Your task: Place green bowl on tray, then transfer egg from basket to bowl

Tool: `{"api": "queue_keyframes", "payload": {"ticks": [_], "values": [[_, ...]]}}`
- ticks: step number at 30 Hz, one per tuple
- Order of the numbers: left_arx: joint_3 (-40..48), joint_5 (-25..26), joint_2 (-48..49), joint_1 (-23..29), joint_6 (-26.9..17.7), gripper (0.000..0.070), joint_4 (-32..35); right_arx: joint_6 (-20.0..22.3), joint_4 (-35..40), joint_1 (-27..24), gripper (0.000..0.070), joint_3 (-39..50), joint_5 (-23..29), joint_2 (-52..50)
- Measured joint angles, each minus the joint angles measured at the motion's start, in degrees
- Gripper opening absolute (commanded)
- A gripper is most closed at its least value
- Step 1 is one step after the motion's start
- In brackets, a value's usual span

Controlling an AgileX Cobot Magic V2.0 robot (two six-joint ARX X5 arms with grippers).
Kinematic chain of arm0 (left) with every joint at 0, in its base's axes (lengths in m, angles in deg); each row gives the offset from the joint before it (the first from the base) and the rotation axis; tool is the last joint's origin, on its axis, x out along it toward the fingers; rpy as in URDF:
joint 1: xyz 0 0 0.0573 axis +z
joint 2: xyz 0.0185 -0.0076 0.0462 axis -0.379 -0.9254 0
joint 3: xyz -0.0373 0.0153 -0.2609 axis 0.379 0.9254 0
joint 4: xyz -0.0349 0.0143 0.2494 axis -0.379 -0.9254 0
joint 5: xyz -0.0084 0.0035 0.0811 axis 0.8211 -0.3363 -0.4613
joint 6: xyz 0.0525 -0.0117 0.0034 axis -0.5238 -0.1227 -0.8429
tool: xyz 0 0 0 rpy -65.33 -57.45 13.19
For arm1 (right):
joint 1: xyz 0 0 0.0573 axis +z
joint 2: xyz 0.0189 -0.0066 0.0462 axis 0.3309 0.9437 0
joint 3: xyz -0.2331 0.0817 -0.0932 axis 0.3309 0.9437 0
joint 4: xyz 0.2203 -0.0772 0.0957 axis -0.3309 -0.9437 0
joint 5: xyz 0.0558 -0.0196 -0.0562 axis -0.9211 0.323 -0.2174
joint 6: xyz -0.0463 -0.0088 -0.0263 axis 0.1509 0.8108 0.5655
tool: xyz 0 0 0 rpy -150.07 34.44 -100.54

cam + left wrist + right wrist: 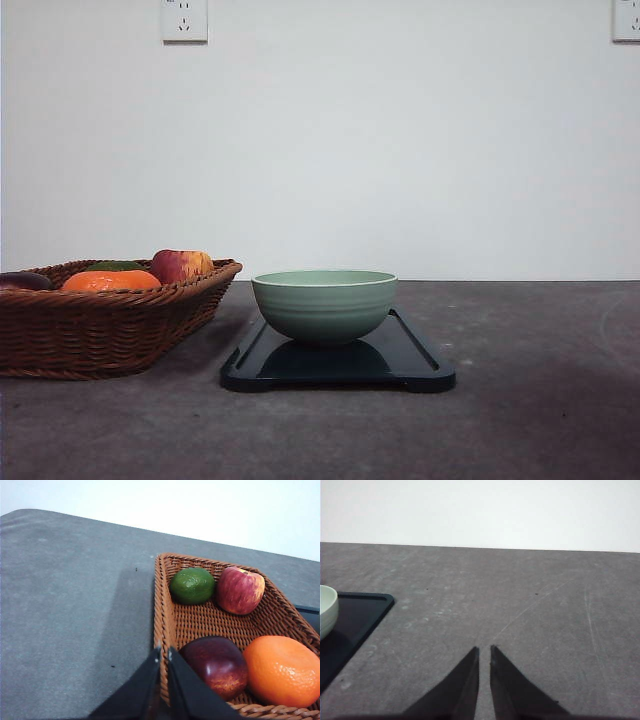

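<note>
The green bowl stands upright on the dark tray in the middle of the table; its pale edge and the tray's corner also show in the right wrist view. The brown wicker basket sits to the tray's left. The egg is hidden or out of view. My left gripper hangs shut over the basket's near rim, holding nothing. My right gripper is shut and empty above bare table, to the right of the tray.
In the basket lie a green lime, a red-yellow apple, a dark red plum-like fruit and an orange. Grey tabletop stretches on both sides. A white wall with sockets stands behind.
</note>
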Motion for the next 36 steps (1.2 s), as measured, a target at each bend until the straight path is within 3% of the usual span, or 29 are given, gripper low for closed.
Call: {"api": "queue_keyframes", "payload": {"ticks": [36], "values": [[0.0, 0.0, 0.0, 0.0, 0.0, 0.0013, 0.0, 0.0, 0.0, 0.0, 0.0033, 0.0, 0.0, 0.0]]}}
